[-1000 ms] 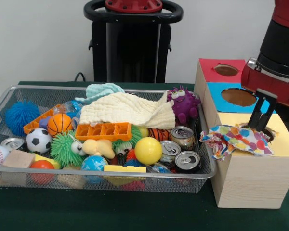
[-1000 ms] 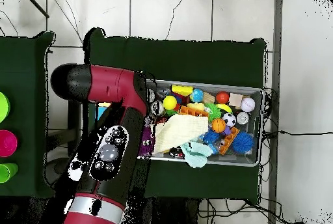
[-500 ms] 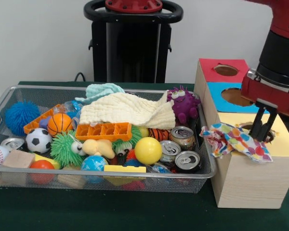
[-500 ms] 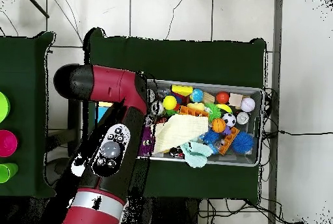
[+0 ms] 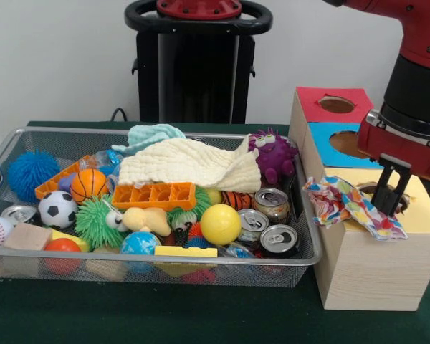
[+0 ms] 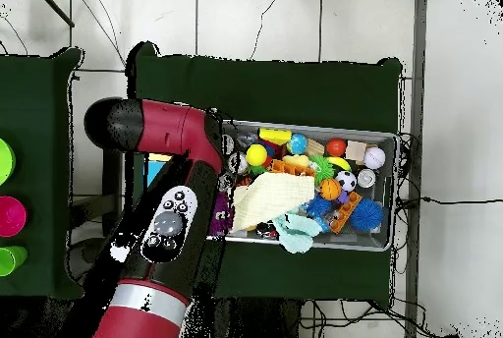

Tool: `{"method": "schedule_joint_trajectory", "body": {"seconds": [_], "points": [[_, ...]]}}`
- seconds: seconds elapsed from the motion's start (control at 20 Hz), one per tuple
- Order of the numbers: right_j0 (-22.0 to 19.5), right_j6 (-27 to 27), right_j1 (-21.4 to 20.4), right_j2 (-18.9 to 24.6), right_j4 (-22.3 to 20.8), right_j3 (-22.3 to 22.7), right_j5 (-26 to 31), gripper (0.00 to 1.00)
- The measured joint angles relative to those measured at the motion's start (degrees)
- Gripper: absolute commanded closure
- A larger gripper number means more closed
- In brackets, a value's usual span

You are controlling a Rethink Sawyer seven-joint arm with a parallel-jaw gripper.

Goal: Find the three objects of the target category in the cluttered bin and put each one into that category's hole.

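A white wrapper with coloured polka dots (image 5: 347,204) lies crumpled over the yellow top (image 5: 424,215) of the wooden box, its left end hanging over the box edge. My gripper (image 5: 388,208) points down at the wrapper's right end, over the round hole (image 5: 373,189) in the yellow top. It looks shut on the wrapper, with its tips behind the paper. The wire mesh bin (image 5: 165,259) stands to the left, full of toys. It also shows in the overhead view (image 6: 385,244). No other bright wrapper shows in the bin. In the overhead view my arm (image 6: 167,226) hides the boxes and the gripper.
A cream cloth (image 5: 190,163) and a pale blue cloth (image 5: 154,135) lie over the bin's far side. A purple plush monster (image 5: 274,154) and several cans (image 5: 272,204) sit at the bin's right end. Behind the yellow top are a blue top (image 5: 328,153) and a red top (image 5: 314,104), each with a hole.
My gripper has gone down toward the yellow hole. The wrapper's right end has slid toward the box's front edge and the wrapper has bunched up and shifted slightly right.
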Motion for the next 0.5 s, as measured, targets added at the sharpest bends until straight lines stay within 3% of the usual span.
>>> {"method": "schedule_joint_trajectory", "body": {"seconds": [0.25, 0.5], "points": [[0.1, 0.0, 0.0, 0.0, 0.2, 0.0, 0.2, 1.00], [0.0, 0.0, 0.1, 1.5, 2.6, 0.6, 5.0, 1.00]]}}
